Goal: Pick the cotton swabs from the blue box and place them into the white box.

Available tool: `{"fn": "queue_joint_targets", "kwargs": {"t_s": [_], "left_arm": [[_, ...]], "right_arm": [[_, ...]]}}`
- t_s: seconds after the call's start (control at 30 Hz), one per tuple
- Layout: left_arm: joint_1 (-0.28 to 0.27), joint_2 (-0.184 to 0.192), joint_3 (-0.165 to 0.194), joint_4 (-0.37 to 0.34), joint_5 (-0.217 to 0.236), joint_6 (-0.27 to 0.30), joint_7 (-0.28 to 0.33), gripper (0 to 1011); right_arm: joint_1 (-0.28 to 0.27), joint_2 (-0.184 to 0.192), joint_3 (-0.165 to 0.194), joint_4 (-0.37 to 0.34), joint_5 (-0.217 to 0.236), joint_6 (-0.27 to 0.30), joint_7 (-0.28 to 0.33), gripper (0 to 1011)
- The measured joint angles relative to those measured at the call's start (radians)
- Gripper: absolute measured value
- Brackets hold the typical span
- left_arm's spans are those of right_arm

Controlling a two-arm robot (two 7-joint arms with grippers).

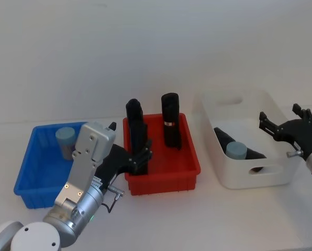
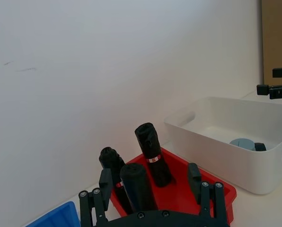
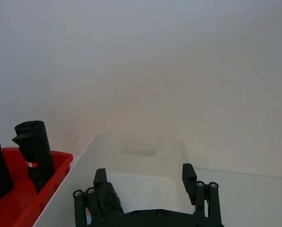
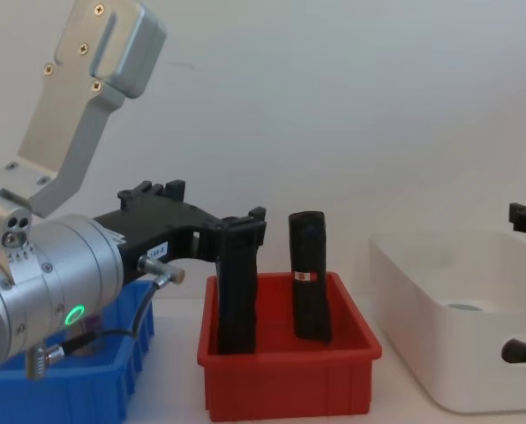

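Observation:
One jar of cotton swabs (image 1: 66,139) with a pale blue-grey lid stands in the far part of the blue box (image 1: 26,166). Another jar (image 1: 236,150) (image 2: 242,143) lies inside the white box (image 1: 249,178) (image 2: 254,182) (image 3: 131,138) next to a black roll. My left gripper (image 1: 142,156) (image 2: 149,182) (image 4: 242,226) stands open at the red bin's front left corner, right of the blue box, holding nothing. Over the white box's right side, my right gripper (image 1: 282,120) (image 3: 144,176) hovers open and empty.
A red bin (image 1: 164,180) (image 4: 285,389) sits between the two boxes and holds tall black rolls (image 1: 170,119) standing upright. One roll (image 1: 135,125) stands close to my left fingers. A white wall runs behind the table.

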Motion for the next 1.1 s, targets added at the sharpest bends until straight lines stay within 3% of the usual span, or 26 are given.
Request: {"fn": "queue_joint_targets", "kwargs": {"t_s": [1.1], "left_arm": [[0.0, 0.0, 0.0, 0.0, 0.0, 0.0, 0.0, 1003]], "right_arm": [[-0.01, 0.003, 0.004, -0.017, 0.003, -0.007, -0.004, 1002]]}}
